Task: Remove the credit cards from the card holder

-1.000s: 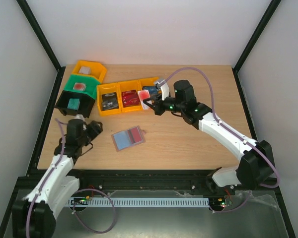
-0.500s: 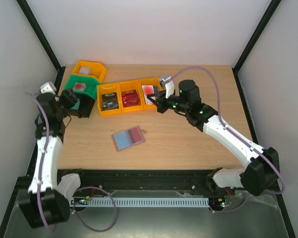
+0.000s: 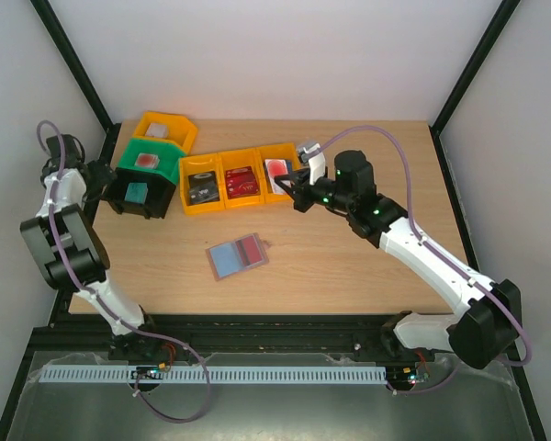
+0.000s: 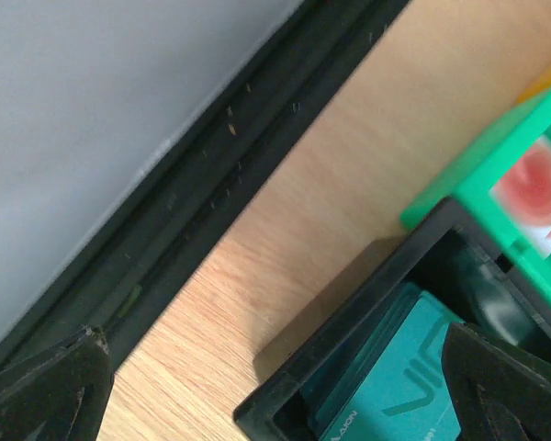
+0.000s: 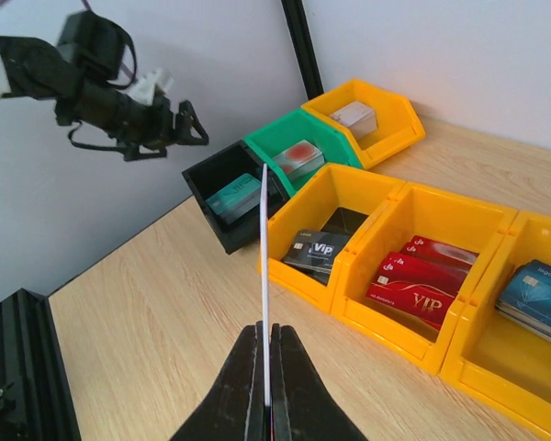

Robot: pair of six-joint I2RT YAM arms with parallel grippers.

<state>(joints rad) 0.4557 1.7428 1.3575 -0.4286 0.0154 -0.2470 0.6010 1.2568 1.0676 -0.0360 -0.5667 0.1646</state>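
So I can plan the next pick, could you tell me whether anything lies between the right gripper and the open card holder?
Nothing visible does: only bare table lies between the right gripper and the card holder. The gripper is, however, shut on a card near the orange bins.

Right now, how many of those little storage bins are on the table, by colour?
yellow bins: 4
green bin: 1
black bin: 1
Total: 6
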